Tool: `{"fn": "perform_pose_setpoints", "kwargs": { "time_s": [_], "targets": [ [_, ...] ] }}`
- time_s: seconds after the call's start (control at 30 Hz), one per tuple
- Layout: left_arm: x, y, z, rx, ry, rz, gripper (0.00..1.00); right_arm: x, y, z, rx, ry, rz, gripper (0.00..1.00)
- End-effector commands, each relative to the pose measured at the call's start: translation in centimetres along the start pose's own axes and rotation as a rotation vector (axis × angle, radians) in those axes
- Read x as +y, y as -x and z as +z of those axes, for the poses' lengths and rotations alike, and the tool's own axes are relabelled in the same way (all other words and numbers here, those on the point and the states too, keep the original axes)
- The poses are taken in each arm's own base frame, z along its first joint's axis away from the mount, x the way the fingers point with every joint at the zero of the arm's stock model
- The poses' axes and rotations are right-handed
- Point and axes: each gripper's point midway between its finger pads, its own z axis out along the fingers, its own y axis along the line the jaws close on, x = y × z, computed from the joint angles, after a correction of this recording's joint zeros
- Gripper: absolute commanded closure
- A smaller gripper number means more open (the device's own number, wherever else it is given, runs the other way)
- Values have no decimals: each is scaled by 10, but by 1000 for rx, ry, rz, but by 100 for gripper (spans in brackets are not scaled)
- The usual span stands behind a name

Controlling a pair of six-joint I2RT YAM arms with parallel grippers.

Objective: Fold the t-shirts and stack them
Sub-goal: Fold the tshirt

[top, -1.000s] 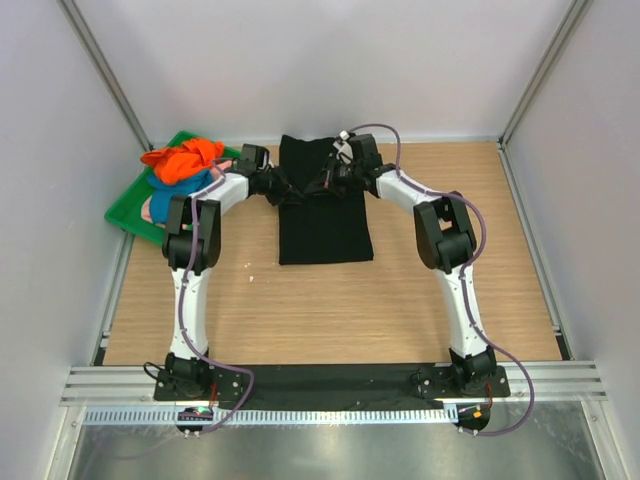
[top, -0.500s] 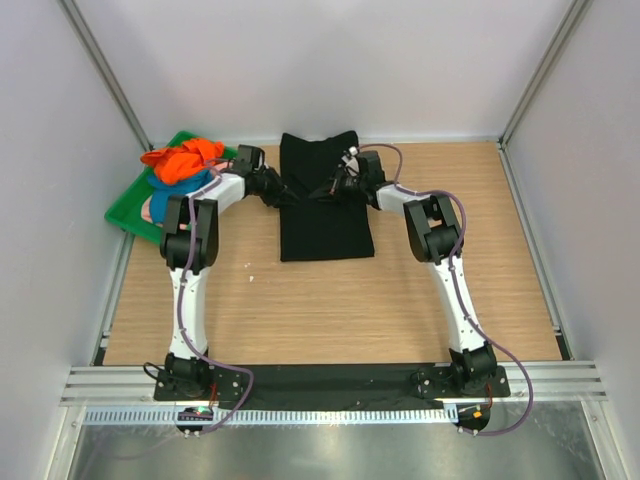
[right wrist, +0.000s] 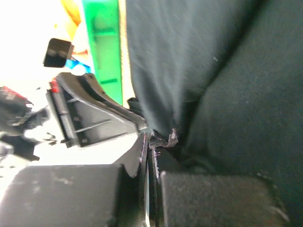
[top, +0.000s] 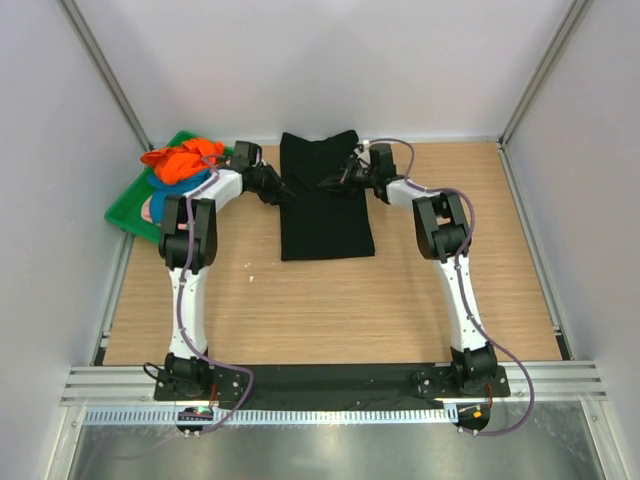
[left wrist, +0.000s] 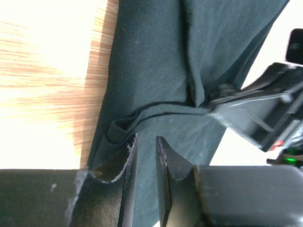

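A black t-shirt [top: 325, 225] lies flat at the far middle of the table. My right gripper [top: 328, 184] is shut on a pinch of its cloth near the upper middle, and the cloth bunches at the closed tips [right wrist: 150, 137]. My left gripper [top: 284, 194] hovers over the shirt's left edge, open by a narrow gap [left wrist: 147, 138]; cloth shows through the gap, with a rolled hem just past the left finger [left wrist: 127, 156]. A taut crease runs from that hem to the right gripper [left wrist: 227, 101]. Orange [top: 183, 160] and blue [top: 196, 181] t-shirts lie heaped at the back left.
The heap sits in a green tray [top: 122, 212] against the left wall, also seen in the right wrist view [right wrist: 102, 47]. Bare wooden tabletop [top: 330, 310] stretches in front of the black shirt. White walls and metal posts enclose the table.
My right arm has drawn its wrist back to the right while keeping its grip, and the shirt's far right corner has spread out. The left gripper shifted slightly and its jaws narrowed a little.
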Motion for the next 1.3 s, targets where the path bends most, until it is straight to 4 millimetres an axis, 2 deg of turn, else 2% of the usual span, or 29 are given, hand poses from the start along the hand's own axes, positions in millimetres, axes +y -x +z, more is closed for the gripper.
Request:
{"fn": "perform_pose_setpoints", "kwargs": {
  "time_s": [0.0, 0.07, 0.13, 0.27, 0.43, 0.5, 0.57, 0.63, 0.73, 0.83, 0.93, 1.03, 1.1, 1.13, 1.17, 1.23, 1.27],
  "targets": [
    [-40, 18, -36, -55, -66, 38, 77, 96, 33, -40, -73, 125, -117, 95],
    [-45, 18, -39, -57, -79, 34, 77, 96, 35, -46, -76, 118, -119, 95],
    [-47, 20, -38, -60, -88, 24, 77, 87, 33, -48, -72, 100, -117, 95],
    [-39, 19, -21, -37, -96, -7, 77, 53, 32, -49, -77, 54, -81, 95],
    [-11, 19, 4, -20, -51, -28, 77, 7, 31, -51, -86, -9, -31, 95],
    [1, 20, 12, -19, -31, -32, 77, -18, 28, -53, -92, -50, -15, 95],
    [11, 20, 16, -15, -13, -31, 77, -41, 26, -57, -102, -92, 10, 96],
    [20, 19, 22, -9, 7, -26, 77, -64, 33, -68, -141, -128, 25, 96],
    [31, 19, 29, -4, 37, -19, 78, -86, 41, -78, -169, -158, 53, 97],
    [43, 15, 30, 10, 77, -1, 78, -99, 42, -83, -169, -186, 73, 97],
    [51, 14, 29, 15, 103, 4, 78, -104, 39, -85, -153, -216, 75, 97],
    [43, 15, 23, 10, 93, 16, 77, -98, 41, -86, -145, -217, 68, 97],
    [26, 22, 11, -8, 73, 32, 75, -91, 44, -87, -138, -215, 58, 97],
    [19, 25, 5, -15, 64, 40, 70, -83, 46, -88, -129, -216, 44, 97],
    [3, 30, -7, -26, 41, 51, 67, -69, 52, -91, -139, -202, 16, 97],
    [-16, 35, -22, -43, 12, 71, 62, -53, 53, -99, -122, -233, 16, 96],
    [-23, 37, -29, -47, -6, 81, 60, -36, 62, -110, -145, -247, -47, 96]
  ]
}}
